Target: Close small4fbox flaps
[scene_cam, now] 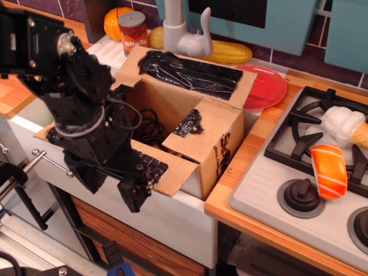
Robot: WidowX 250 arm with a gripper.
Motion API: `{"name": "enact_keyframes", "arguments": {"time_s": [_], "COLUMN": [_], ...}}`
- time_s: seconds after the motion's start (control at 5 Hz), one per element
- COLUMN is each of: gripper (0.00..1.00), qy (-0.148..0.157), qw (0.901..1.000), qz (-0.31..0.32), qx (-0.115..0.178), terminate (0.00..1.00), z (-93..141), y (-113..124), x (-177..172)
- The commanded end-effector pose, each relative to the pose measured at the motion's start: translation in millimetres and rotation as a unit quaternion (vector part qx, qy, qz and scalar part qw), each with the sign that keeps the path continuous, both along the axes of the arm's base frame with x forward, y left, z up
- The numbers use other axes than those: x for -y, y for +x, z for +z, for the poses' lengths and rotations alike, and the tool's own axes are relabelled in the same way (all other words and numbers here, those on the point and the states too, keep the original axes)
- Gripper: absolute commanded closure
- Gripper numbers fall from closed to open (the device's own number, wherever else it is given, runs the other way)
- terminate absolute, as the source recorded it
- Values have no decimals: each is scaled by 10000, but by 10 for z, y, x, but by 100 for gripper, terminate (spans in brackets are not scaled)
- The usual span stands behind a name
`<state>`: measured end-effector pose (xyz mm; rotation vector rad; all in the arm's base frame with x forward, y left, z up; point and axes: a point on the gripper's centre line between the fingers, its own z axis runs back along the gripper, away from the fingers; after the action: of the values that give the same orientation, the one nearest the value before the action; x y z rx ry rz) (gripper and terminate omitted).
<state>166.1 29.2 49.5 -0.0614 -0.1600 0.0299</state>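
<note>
The small4fbox (221,144), brown cardboard with black print on its side, sits in the white sink (172,221) with its top open. Its flaps carry glossy black tape. The back flap (190,72) lies spread outward. The right flap (198,129) leans partly inward. The near flap (172,172) hangs out over the sink front. The left flap (46,133) is mostly hidden behind the arm. My black gripper (135,198) points down at the middle of the near flap, just below its edge. Its jaws stand wide open. Black cables (150,126) lie inside the box.
A white faucet (181,29), a can (133,31), an orange fruit (113,20) and a corn cob (230,53) stand behind the box. A red plate (267,86) lies at its right. The stove (310,155) holds a toy sushi (329,171) and an ice cream (345,126).
</note>
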Motion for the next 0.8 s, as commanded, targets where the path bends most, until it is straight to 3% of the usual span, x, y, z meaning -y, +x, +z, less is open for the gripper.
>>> {"name": "enact_keyframes", "arguments": {"time_s": [0.0, 0.6], "gripper": [0, 0], "qy": [-59, -178], "qw": [9998, 9989], "qz": [-30, -203], "qx": [195, 381], "terminate": [0, 0], "z": [-104, -192], "y": [22, 57], "x": [-48, -52]}}
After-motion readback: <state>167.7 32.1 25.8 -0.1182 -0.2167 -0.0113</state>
